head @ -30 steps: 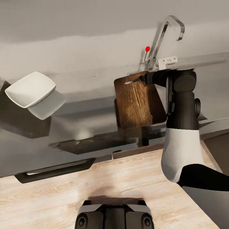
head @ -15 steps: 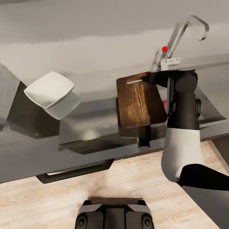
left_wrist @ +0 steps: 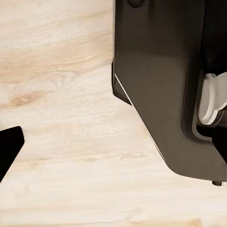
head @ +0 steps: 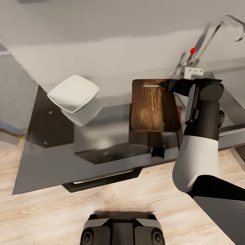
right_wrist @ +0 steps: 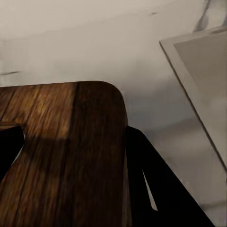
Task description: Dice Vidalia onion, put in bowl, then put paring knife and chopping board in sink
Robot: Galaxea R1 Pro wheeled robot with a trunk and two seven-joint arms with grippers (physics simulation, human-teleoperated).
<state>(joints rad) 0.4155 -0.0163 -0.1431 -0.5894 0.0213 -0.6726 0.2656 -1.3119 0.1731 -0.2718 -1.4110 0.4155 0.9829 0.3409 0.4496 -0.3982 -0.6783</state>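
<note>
At six o'clock in the head view sits the robot's dark base [head: 122, 229] on a pale wooden floor [head: 51, 211]. The left wrist view looks down on that floor beside a dark robot panel [left_wrist: 165, 90]; whether the left gripper is open or closed cannot be told. Farther out, the glossy grey countertop [head: 51, 153] spans the middle, a bar handle [head: 102, 180] on its near face. At three o'clock the right arm [head: 199, 136] reaches up to the chopping board [head: 153, 105], and the right gripper [head: 167, 84] clamps the board's far corner beside its slot. At ten o'clock lies the white bowl [head: 73, 93]. At one o'clock rises the chrome faucet [head: 212, 34] with its red knob [head: 193, 50]. No writing is readable anywhere.
</note>
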